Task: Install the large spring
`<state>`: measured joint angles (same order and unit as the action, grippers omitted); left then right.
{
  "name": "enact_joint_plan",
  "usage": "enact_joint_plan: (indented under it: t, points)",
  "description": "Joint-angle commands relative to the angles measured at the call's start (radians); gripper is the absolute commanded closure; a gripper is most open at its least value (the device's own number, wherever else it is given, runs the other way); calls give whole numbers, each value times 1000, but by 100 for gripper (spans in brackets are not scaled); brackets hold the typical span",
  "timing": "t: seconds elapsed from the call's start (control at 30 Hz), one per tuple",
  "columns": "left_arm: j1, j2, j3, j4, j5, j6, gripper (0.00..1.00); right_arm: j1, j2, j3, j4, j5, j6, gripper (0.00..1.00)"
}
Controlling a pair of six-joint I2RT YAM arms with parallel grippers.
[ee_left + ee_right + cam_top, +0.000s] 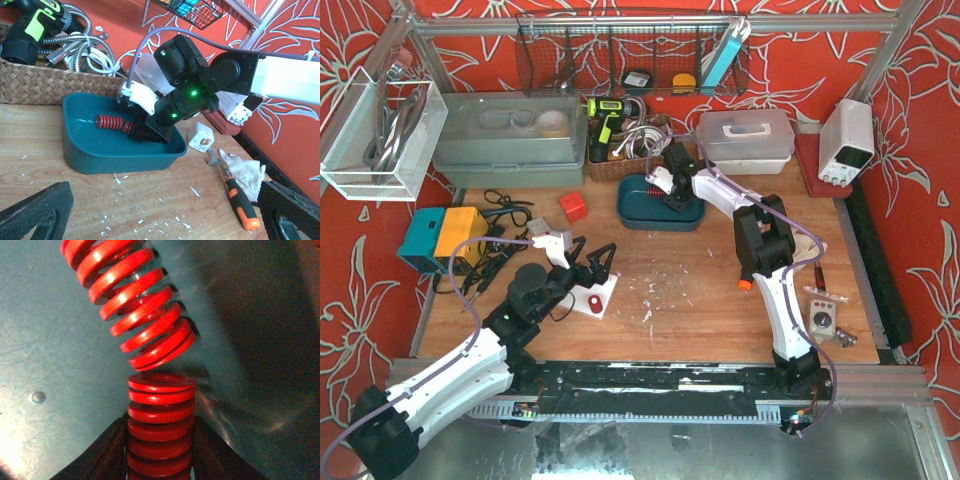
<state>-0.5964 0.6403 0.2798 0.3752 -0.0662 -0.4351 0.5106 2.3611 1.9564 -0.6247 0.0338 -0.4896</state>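
top: overhead, whole table (700, 290) | left wrist: low, facing teal bin (115, 157) | right wrist: close-up inside same bin

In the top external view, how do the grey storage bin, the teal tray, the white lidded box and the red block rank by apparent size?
1. grey storage bin
2-3. teal tray and white lidded box: they look about alike, so I do not rank them
4. red block
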Motion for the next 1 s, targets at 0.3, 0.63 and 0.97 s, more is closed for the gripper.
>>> enact_joint_plan:
  t: [0.3,0.63,0.97]
  points:
    - [2,-24,-4,-8,-30,-3,0,-6,10,-4,-26,21,7,83]
    - [3,-21,-2,-28,-68,-11,0,-6,-89,-85,54,24,14,100]
    - [3,-11,-8,-37,-107,-38,0,-2,-254,-275,176,-1,32,100]
